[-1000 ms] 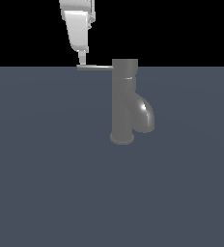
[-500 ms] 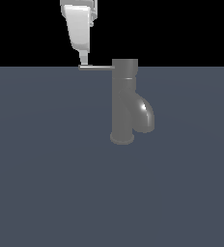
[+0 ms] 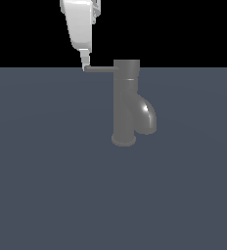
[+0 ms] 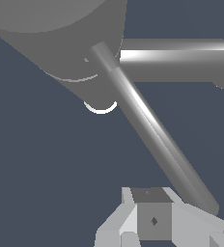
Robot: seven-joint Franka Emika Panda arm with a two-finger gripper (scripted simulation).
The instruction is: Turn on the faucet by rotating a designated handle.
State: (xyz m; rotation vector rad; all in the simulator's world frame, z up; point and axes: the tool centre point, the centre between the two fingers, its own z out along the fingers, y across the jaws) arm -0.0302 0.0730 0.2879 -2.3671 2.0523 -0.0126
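Faucet [image 3: 125, 105] upright, unmarked; tool [image 3: 86, 63] at handle [image 3: 100, 69] tip

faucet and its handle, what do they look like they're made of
Faucet: looks like dark grey metal with a smooth, semi-gloss finish, judging by the bright highlight on its curved spout. Handle: likely the same grey metal, since the wrist view shows a long shiny streak along the bar. As a simulator render, this is only a look.

Flat, plain slate-grey surface [image 3: 47, 195] spread across the lower exterior view under a black background, dark grey faucet [image 3: 125, 102] stood upright on it by a round base flange, spout turned toward the exterior view's right.
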